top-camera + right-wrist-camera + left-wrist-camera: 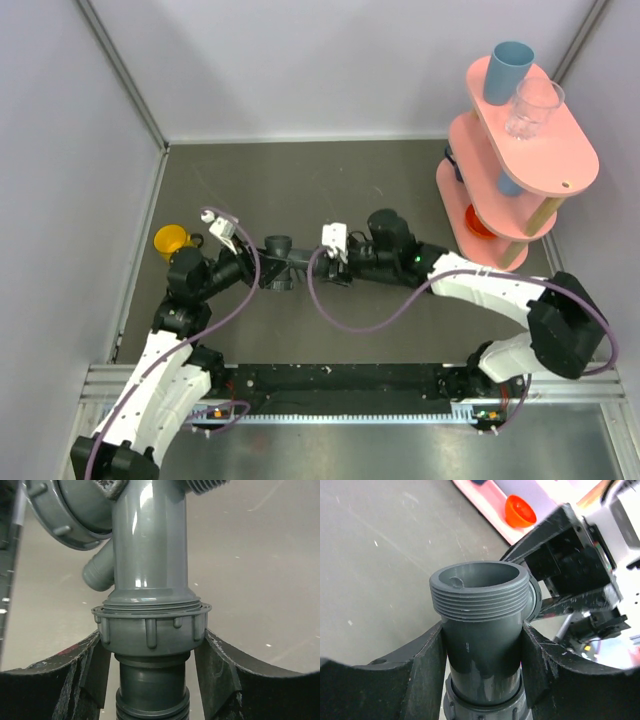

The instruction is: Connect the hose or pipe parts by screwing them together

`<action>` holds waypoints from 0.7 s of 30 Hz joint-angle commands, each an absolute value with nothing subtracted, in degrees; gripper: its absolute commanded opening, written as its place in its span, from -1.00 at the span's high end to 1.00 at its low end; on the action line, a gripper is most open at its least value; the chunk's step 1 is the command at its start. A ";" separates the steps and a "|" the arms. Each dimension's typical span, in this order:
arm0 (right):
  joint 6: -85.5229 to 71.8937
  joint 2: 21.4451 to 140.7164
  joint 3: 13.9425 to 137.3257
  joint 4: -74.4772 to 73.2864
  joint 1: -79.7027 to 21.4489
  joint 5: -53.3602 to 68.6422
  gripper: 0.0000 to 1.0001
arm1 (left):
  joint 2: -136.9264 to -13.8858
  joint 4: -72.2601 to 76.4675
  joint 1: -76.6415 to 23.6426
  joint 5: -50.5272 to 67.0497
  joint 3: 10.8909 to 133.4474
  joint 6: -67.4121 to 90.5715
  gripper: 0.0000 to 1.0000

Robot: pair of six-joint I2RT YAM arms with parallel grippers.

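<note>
Left tool point(482, 647) is clamped on the fitting point(479, 595) stem just under its thread, held between the arms over the desk point(300, 180). Right tool point(152, 647) sits narrow around the hose point(152, 682) collar point(125, 630); cannot tell if it grips. Judged: light, rigid, smooth plastic, so take the ribbed collar, since the hose behind will flex.

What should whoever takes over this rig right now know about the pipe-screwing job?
Left gripper: shut on the branch fitting, gripping its straight tube.
Right gripper: fingers either side of the hose collar; whether it is clamped is unclear.
Done: the collar sits on the fitting's thread, with a little thread showing above it.
Left: probably turn the collar until tight, then release both.
</note>
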State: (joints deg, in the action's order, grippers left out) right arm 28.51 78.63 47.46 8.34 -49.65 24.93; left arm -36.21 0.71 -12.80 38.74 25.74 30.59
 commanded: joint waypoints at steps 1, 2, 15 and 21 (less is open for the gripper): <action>14.16 83.04 59.23 8.88 -42.02 46.31 0.70 | -35.42 4.31 -14.06 46.06 23.91 15.15 1.00; 13.45 83.49 58.98 9.83 -41.84 46.84 0.67 | -35.07 3.78 -14.06 44.40 23.65 14.07 1.00; 23.62 70.23 38.25 24.26 -46.12 25.53 -0.98 | -43.32 -7.37 -13.97 36.48 34.88 35.31 1.00; 36.11 67.06 35.07 23.02 -54.66 7.59 -0.98 | -48.86 -17.66 -13.97 37.78 41.66 49.02 1.00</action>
State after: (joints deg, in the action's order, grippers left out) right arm 27.29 69.06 36.40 19.73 -50.78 20.99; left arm -47.09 -12.56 -13.76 36.34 36.86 38.15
